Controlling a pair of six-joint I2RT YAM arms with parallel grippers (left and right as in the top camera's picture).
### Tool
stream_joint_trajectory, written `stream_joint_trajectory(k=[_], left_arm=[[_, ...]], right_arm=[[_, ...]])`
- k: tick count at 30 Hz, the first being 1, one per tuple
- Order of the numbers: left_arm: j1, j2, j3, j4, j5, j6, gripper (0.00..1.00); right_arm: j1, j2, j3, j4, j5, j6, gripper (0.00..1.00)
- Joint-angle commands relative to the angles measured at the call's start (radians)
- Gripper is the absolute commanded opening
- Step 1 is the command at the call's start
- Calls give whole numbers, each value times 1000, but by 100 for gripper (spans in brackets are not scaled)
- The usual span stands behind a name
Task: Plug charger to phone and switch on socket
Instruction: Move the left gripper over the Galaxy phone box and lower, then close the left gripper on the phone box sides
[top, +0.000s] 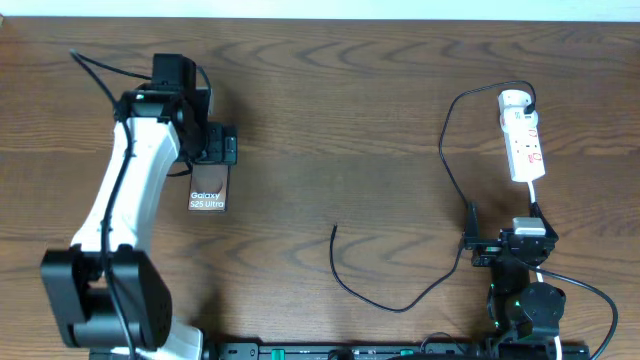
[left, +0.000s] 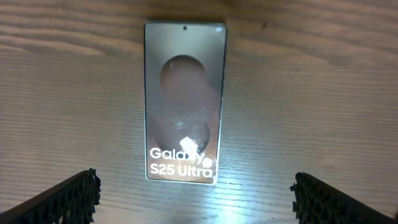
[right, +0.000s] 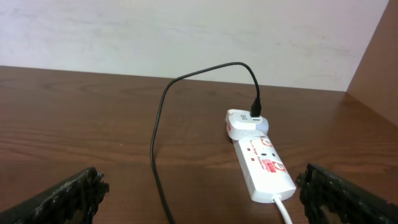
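The left gripper (left: 196, 198) hangs with jaws spread wide and empty at the far end of the phone (left: 185, 102). The phone lies flat on the table (top: 330, 110). It is probably a stiff, slick, breakable slab, best pinched across its long edges. To the phone's right lies the charger (top: 400, 300), likely light and limp, so take it just behind the plug tip (top: 334, 229). Farther right, the right gripper (right: 202, 196) is also spread and faces the socket (right: 264, 165).

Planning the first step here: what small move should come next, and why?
Probably lower the open left gripper onto the phone to steady it. The phone lies flat, centred ahead of the gripper, and the charger tip lies loose mid-table, not yet plugged in.
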Motion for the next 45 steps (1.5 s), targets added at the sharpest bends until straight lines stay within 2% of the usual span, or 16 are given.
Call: stream_joint_trajectory(k=[1,8,15,24,45], left_arm=[[4,65,-6,1,-23,18,98],[4,153,-6,26,-23,79,98],[44,206,-6,46,-18,77,98],[75,208,-21,35,75,74,98],[73,208,-110,43,75,67,98]], right_arm=[[8,-5,-1,-5,4,-10,99],[8,-5,-1,-5,4,-10,99],[8,-5,-1,-5,4,-10,99],[8,-5,-1,-5,4,-10,99],[8,-5,-1,-5,4,-10,99]])
